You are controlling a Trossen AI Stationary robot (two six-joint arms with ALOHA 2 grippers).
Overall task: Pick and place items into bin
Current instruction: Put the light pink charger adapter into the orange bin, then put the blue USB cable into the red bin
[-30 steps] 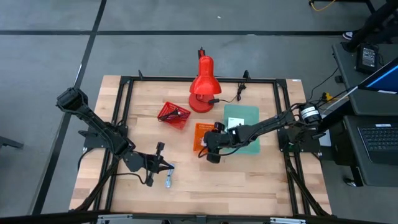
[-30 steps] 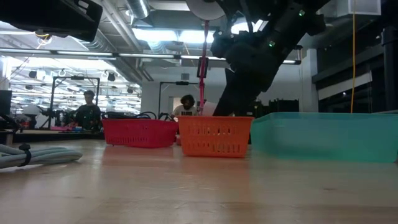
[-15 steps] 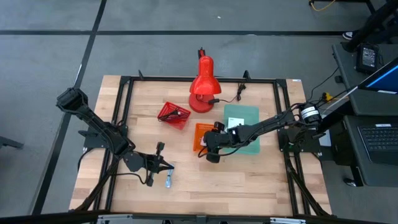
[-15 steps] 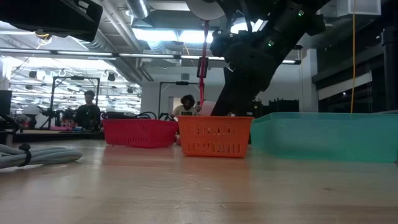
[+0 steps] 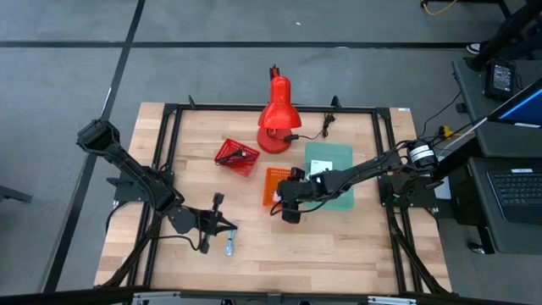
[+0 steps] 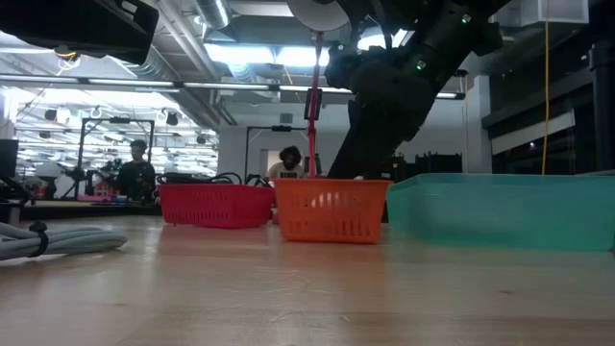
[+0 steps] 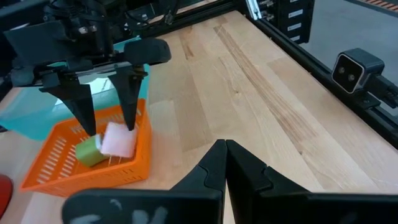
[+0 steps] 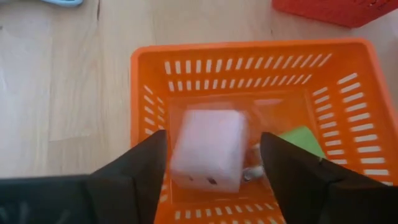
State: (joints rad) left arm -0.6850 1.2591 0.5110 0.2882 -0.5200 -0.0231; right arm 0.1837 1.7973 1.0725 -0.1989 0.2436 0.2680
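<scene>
The pinkish-white cube (image 8: 208, 149) lies in the orange basket (image 8: 249, 50) beside the tiny green cube (image 8: 300, 140); its outline is blurred. My right gripper (image 8: 212, 140) hangs open over this basket (image 5: 273, 180), one finger on each side of the pinkish cube (image 7: 118, 140), just above it. My left gripper (image 7: 224, 146) is shut and holds nothing; it hovers above the table's near left part (image 5: 230, 225). A small pale item (image 5: 229, 247) lies on the wood close to it. A white packet (image 5: 320, 174) lies in the teal bin (image 5: 334, 157).
A red basket (image 5: 237, 157) with a dark cord in it stands left of the orange one. The red desk lamp (image 5: 275, 119) stands at the far middle. A black frame runs around the table. People sit in the room beyond (image 6: 288, 163).
In the low view the pale shape that showed above the orange basket's rim half a second ago has now all but gone from there. Both arms have kept their places.
</scene>
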